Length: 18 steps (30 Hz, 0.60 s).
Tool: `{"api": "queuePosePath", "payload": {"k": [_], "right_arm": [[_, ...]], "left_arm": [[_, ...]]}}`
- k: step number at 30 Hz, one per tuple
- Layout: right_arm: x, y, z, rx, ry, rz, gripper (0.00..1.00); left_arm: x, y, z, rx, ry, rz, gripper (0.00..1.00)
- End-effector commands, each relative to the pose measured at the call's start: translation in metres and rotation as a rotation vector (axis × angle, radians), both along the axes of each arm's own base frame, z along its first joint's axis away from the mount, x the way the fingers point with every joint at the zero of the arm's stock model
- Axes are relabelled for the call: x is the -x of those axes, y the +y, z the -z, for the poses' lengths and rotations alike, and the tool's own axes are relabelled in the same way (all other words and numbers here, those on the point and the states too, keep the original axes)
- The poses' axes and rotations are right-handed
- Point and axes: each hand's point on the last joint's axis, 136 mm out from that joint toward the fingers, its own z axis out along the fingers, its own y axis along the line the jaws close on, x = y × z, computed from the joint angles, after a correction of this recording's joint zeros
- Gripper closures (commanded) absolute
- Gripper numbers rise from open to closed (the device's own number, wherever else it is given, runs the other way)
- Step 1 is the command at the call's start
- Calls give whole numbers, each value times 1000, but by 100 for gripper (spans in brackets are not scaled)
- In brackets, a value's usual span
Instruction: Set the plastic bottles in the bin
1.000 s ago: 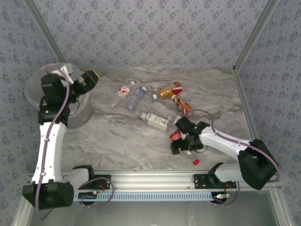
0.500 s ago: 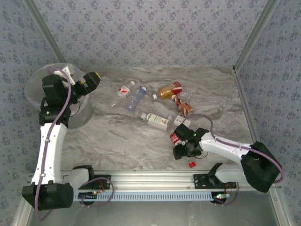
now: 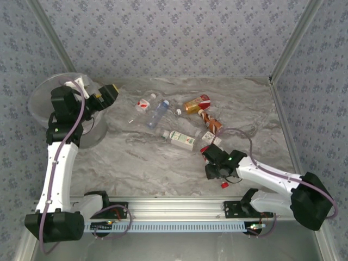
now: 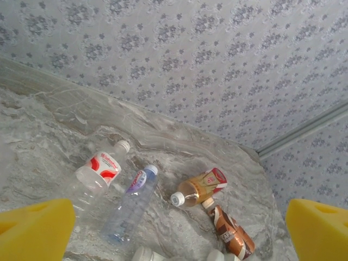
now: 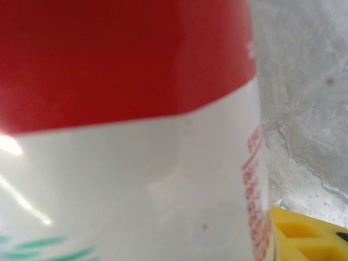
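**Task status: one bottle gripped, most transfers judged left to do.**
- Bin (image 3: 35, 103): far-left corner of counter (image 3: 141, 163); contents not discernible.
- Left hand (image 3: 107, 92): just beside bin, jaws wide, empty, facing bottle cluster.
- Right hand (image 3: 212, 159): low at near right of counter, clamped on red-and-white bottle (image 5: 125, 136); apparently not yet lifted.
- Loose on counter, well apart from bin: red-labelled bottle (image 4: 100, 168), bluish bottle (image 4: 130, 204), amber bottle (image 4: 198, 187), brown-labelled bottle (image 4: 228, 231), white-green bottle (image 3: 181, 140).
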Motion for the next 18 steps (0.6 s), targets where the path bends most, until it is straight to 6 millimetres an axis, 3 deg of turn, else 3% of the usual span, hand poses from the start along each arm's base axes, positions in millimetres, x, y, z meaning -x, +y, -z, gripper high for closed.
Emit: {"api": "queuePosePath", "payload": {"k": [1,10,18], "right_arm": [[-12,0,-15,-12,-89,31,42],[-25,10,-50,-129,-300,-8,46],[-55,47,-113,-303,-548,-88,47]], "left_arm": [[6,-10,-14,-25,-46,47,1],[10,-42,-19,-18,-68,149,0],[11,-65,-15,3,-51,214,1]]}}
